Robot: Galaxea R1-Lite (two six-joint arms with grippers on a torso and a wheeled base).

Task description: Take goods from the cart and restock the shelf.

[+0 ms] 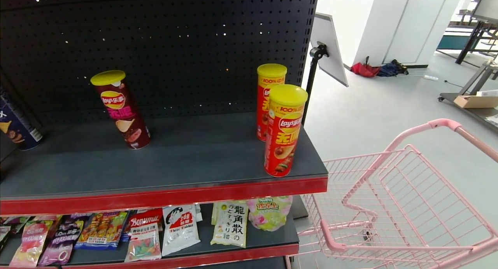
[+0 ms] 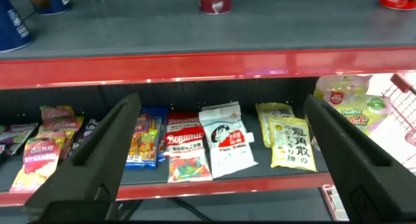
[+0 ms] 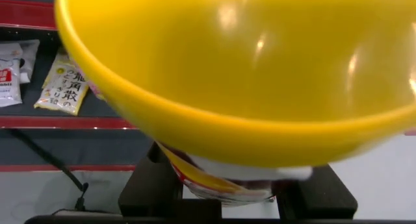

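Note:
In the right wrist view a chip can with a wide yellow lid stands close to the camera. My right gripper is shut on its body, one dark finger on each side. My left gripper is open and holds nothing. It faces the lower shelf's snack bags. On the upper shelf stand a maroon can at the left and two red cans at the right, one at the front edge and one behind it. The pink cart stands to the right of the shelf with no goods visible in it.
A dark blue can stands at the upper shelf's far left. The lower shelf carries a row of flat snack bags. A perforated black back panel closes the shelf. A sign stand rises beside the shelf's right end.

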